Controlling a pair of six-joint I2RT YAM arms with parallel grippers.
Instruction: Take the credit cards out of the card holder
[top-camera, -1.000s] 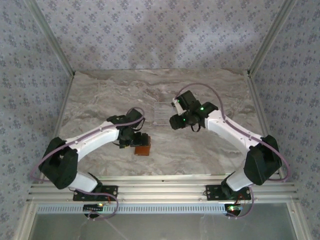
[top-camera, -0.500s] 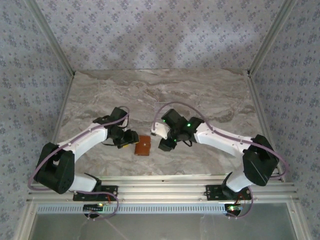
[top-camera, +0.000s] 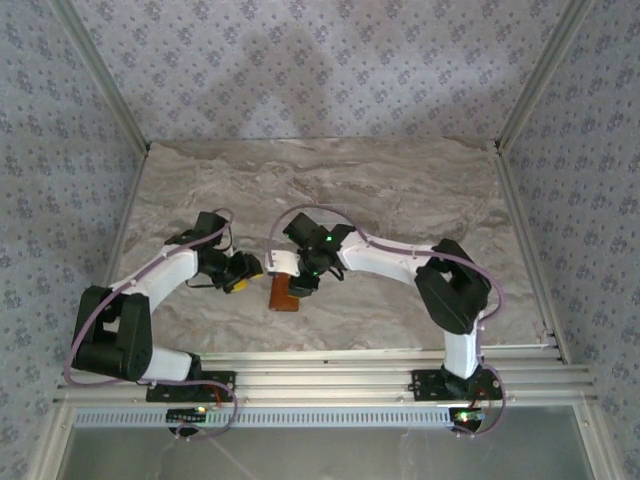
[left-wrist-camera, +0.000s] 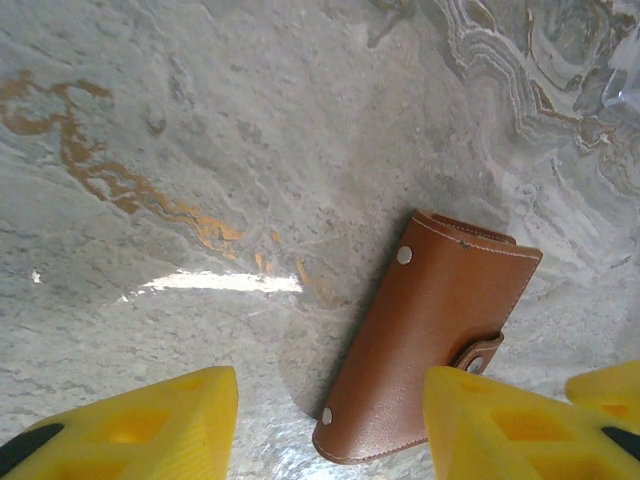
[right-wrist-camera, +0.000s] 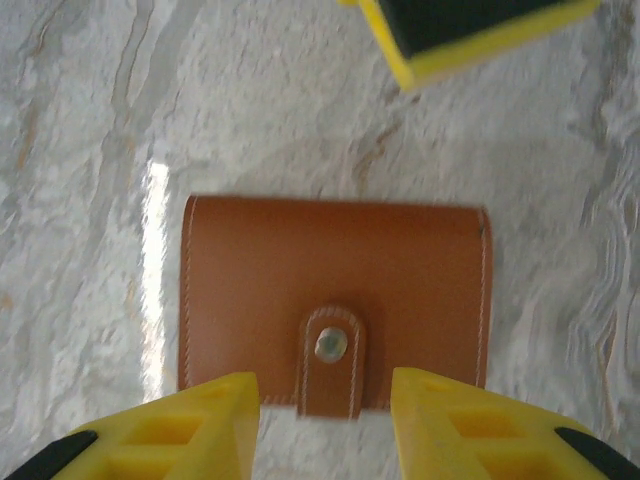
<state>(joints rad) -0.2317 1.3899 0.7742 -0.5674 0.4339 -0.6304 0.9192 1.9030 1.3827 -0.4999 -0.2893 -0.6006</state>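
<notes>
Grey marble covers the desk (top-camera: 420, 190), and a metal rail (top-camera: 320, 375) runs along its near edge. Close to the arms, the card holder (top-camera: 285, 293) lies flat on the desk. It is shut, with its little tab snapped down. No credit cards can be seen, so they are likely inside.

The left tool (top-camera: 243, 278) hovers just beside the holder, its yellow fingers (left-wrist-camera: 150, 420) apart and holding nothing. The right tool (right-wrist-camera: 325, 400) hangs right over the tab, fingers apart too, gripping nothing.

The job looks to be at its start: opening the holder. Next, one tool should pin the holder down while the other lifts the tab. Farther back, walls (top-camera: 320, 60) with tiny blue flowers stand around the desk.
</notes>
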